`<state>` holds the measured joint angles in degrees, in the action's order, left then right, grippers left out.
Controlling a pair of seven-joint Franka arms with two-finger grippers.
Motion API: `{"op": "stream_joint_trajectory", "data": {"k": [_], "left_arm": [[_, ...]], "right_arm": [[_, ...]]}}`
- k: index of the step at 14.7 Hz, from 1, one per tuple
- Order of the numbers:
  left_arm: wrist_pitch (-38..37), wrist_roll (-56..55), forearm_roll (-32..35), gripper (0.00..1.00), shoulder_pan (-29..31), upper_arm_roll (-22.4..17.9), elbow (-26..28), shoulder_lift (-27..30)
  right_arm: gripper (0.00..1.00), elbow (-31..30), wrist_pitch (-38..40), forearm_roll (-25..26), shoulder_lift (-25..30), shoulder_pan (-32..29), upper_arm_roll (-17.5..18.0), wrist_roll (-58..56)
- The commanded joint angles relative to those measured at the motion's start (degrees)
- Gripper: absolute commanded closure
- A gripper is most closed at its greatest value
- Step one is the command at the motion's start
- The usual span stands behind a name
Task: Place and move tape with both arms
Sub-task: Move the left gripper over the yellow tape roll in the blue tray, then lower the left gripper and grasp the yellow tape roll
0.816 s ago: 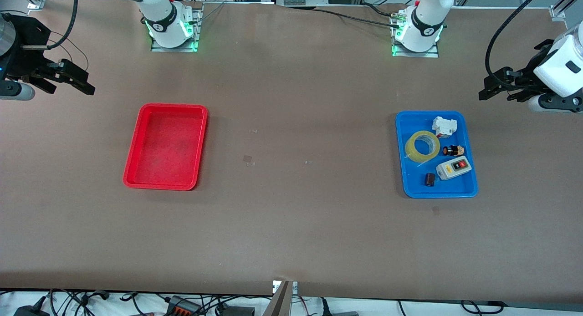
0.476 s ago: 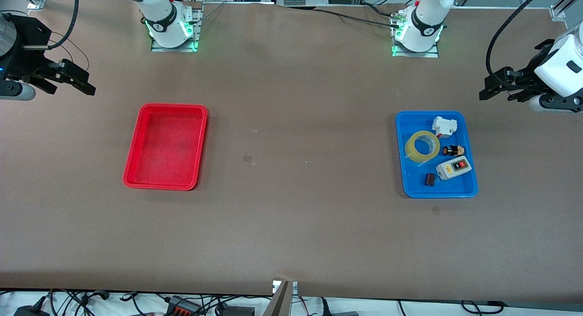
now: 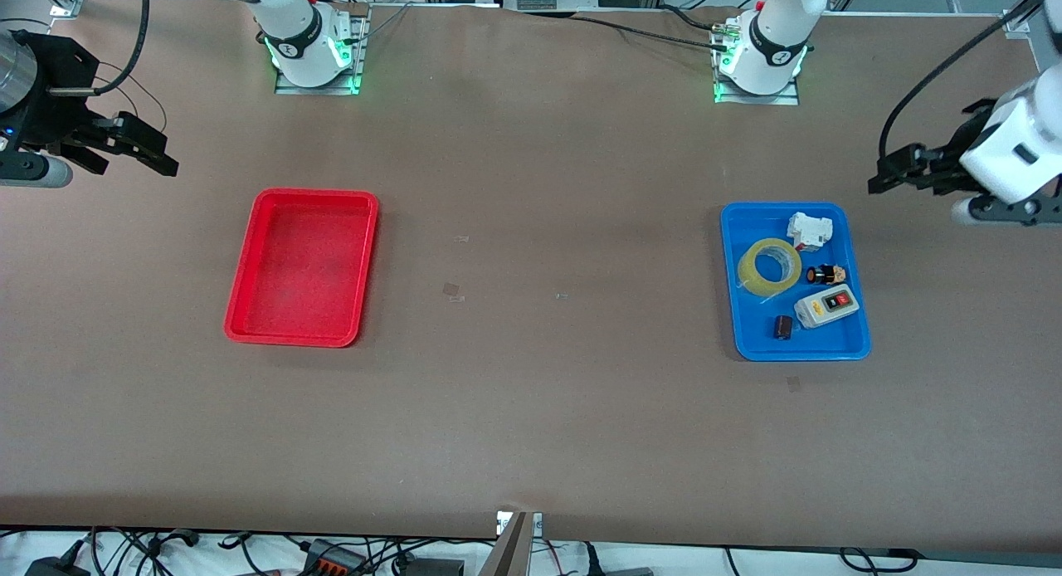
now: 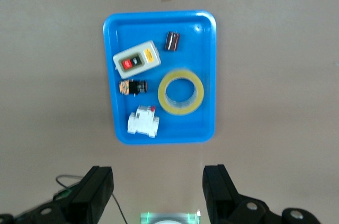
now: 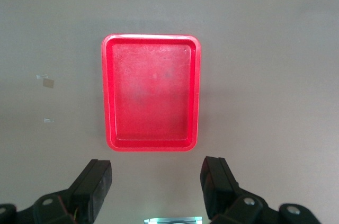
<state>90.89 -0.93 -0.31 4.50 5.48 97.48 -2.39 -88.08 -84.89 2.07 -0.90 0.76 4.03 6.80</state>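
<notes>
The yellow translucent tape [image 3: 769, 266] lies flat in the blue tray [image 3: 856, 344], on the side toward the table's middle; it also shows in the left wrist view [image 4: 181, 91]. My left gripper [image 3: 886, 172] is open and empty, up in the air over bare table at the left arm's end, beside the blue tray; its jaws stand wide apart in the left wrist view [image 4: 158, 192]. My right gripper [image 3: 148, 154] is open and empty, high over bare table at the right arm's end, beside the red tray [image 3: 241, 331]. It shows open in the right wrist view [image 5: 157, 188].
In the blue tray [image 4: 108, 75] lie a white block [image 3: 809, 229], a small black-and-orange part [image 3: 825, 274], a grey switch box with red and black buttons [image 3: 825, 305] and a small dark part [image 3: 782, 326]. The red tray [image 5: 108, 144] holds nothing. Small tape scraps [image 3: 452, 290] lie mid-table.
My left gripper has shifted a little toward the blue tray and its wrist has turned. My right gripper has hardly moved. The tape has not moved.
</notes>
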Motion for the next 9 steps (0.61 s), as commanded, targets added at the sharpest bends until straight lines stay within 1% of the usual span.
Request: {"op": "stream_joint_trajectory", "data": {"k": [1,2,5,9], "left_arm": [[13.4,1.1,0.9,0.00,0.3,0.2,15.2,4.1],[17.3,1.1,0.9,0.00,0.3,0.2,18.5,3.9],[25.3,1.1,0.9,0.00,1.0,0.1,24.5,2.3],[31.6,1.1,1.0,0.00,2.3,0.1,26.0,-4.1]], "right_arm": [[0.01,0.1,-0.5,-0.1,-0.1,-0.1,0.2,0.2],[0.01,0.1,-0.5,-0.1,-0.2,-0.1,0.2,0.2],[0.01,0.1,-0.5,-0.1,-0.6,-0.1,0.1,0.2],[0.01,0.1,-0.5,-0.1,-0.7,-0.1,0.1,0.2]]}}
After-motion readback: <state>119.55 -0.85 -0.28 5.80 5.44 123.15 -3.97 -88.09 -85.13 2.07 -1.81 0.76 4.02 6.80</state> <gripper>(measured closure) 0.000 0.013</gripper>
